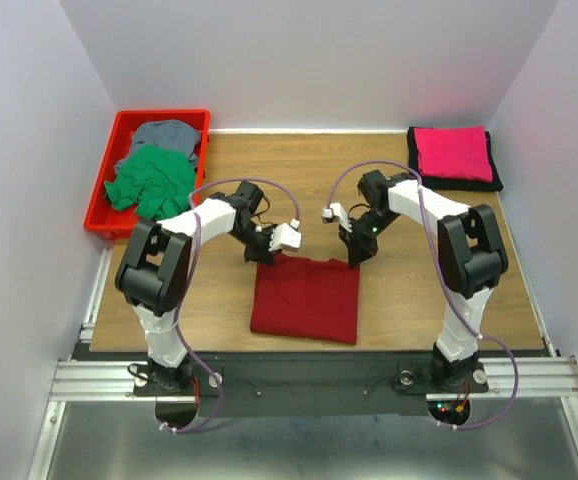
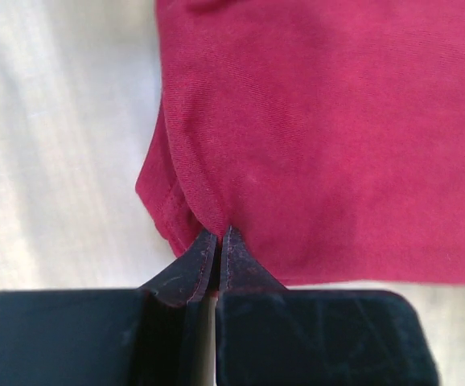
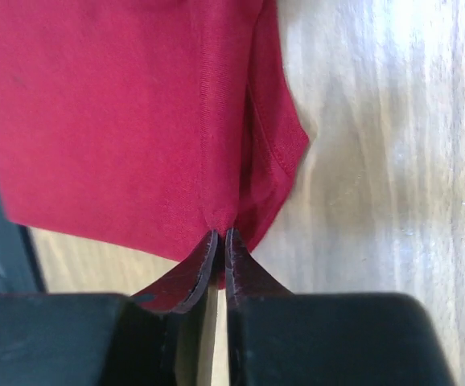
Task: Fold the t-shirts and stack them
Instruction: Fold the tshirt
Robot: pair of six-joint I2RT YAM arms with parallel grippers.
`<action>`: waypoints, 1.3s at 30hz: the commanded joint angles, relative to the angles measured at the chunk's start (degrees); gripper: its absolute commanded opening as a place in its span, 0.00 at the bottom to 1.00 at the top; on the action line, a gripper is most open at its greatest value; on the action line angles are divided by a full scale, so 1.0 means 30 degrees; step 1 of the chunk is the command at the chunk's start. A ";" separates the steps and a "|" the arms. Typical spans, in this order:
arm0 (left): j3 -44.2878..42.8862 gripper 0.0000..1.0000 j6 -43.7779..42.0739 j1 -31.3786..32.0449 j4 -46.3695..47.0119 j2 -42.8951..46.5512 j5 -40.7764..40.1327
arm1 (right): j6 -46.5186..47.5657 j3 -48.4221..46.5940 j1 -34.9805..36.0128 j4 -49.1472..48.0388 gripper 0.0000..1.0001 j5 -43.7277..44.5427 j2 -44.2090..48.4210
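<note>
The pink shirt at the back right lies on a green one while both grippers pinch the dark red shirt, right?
No: the top view shows the pink shirt lying on a black shirt; the green shirt is in the red tray. The left gripper and right gripper do pinch the dark red shirt.

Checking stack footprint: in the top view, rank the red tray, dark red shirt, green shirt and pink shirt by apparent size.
1. red tray
2. dark red shirt
3. green shirt and pink shirt: too alike to rank.
</note>
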State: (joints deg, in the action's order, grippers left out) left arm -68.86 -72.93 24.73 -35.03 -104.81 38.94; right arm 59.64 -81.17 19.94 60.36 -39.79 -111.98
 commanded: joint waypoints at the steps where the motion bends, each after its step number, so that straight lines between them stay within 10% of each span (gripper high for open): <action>1: 0.1301 0.04 0.0372 -0.0069 -0.0484 0.1772 0.0851 | -0.1626 -0.0715 0.0090 0.1029 0.23 -0.0301 0.1059; 7: 0.1803 0.13 0.0431 -0.0128 0.0659 0.2683 0.0555 | -0.4376 -0.4954 -0.0554 0.2058 0.51 -0.2053 -0.1012; 14: 0.0658 0.16 0.0579 -0.0157 0.0455 0.2213 0.0468 | -0.6870 -0.9032 -0.0672 0.1912 0.43 -0.3055 -0.5349; 39: 0.2034 0.00 -0.1208 0.0398 0.0747 0.6049 0.0585 | -0.7750 -0.8921 0.1584 0.1063 0.28 -0.7332 -0.7320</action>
State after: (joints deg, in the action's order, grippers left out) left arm -64.47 -73.89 25.26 -33.26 -92.44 39.66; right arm 37.98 -107.81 24.40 64.95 -58.72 -132.90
